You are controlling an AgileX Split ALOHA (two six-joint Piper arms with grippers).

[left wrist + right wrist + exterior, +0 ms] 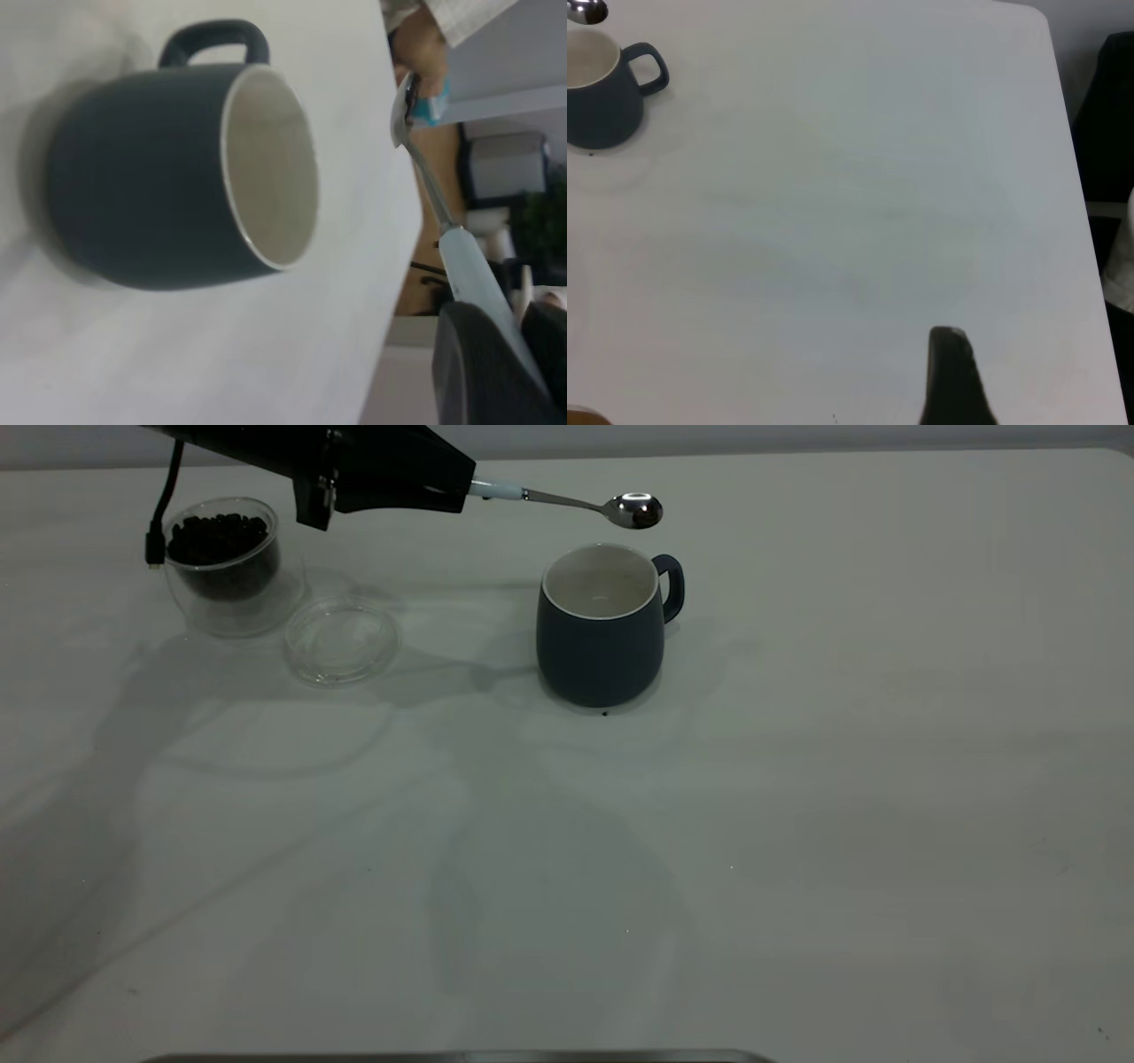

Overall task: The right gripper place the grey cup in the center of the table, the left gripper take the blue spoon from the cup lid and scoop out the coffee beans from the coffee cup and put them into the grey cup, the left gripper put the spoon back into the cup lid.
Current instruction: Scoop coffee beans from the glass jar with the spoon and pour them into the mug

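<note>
The bare table (797, 850) lies nearest. The left gripper (465, 489) pinches the blue spoon (567, 503) by its handle, bowl empty, just above the grey cup (602, 638). No readable writing.

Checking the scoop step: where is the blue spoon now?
In the exterior view, the left gripper holds the blue spoon, its bowl above the grey cup.
</note>
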